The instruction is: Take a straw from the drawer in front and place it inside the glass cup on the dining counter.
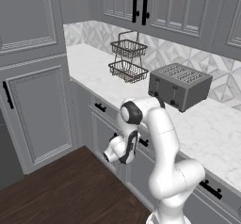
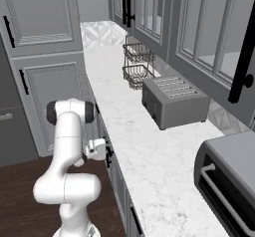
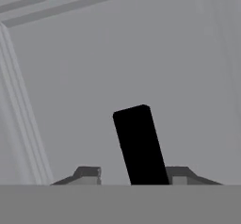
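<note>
The drawer is closed; its panelled grey front faces the hand camera from close by. Its black bar handle stands between my two fingertips. My gripper straddles that handle, open, with the right tip almost against the bar and a gap left of it. From the base cameras, my gripper reaches in just under the marble worktop edge, against the drawer front. The straw, the glass cup and the dining counter are out of view.
A grey toaster and a two-tier wire basket stand on the wall-side marble worktop. A toaster oven sits at the near right. Tall grey cabinets close off the left, above dark wood floor.
</note>
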